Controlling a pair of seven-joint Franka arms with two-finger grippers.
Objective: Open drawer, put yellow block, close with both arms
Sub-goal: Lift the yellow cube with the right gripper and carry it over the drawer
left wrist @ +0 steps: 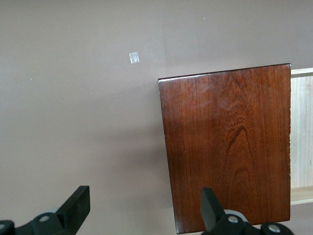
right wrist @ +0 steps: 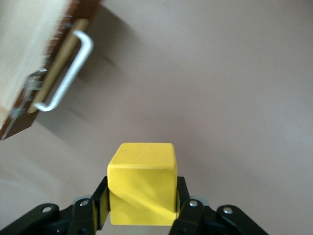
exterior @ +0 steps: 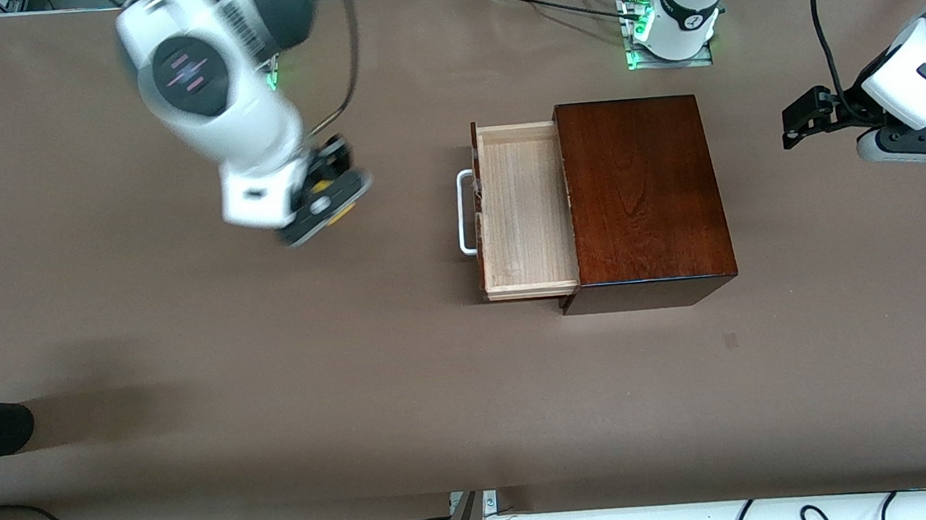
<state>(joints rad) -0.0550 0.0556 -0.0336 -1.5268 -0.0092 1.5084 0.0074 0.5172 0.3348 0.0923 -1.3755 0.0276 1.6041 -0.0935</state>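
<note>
The right gripper (right wrist: 142,215) is clamped on the small bright yellow cube (right wrist: 142,188) over bare table. Best centre it above the pulled-out pale-wood drawer tray (exterior: 523,210), then lower before letting go. The left gripper (left wrist: 142,210) waits, fingers apart.

White arm links (exterior: 249,120) with dark joint caps and a barcode label were seen; black, screw-studded fingers (right wrist: 188,208) were fitted.

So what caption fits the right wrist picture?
Right tool carries the yellow block over the table toward the open drawer.
</note>
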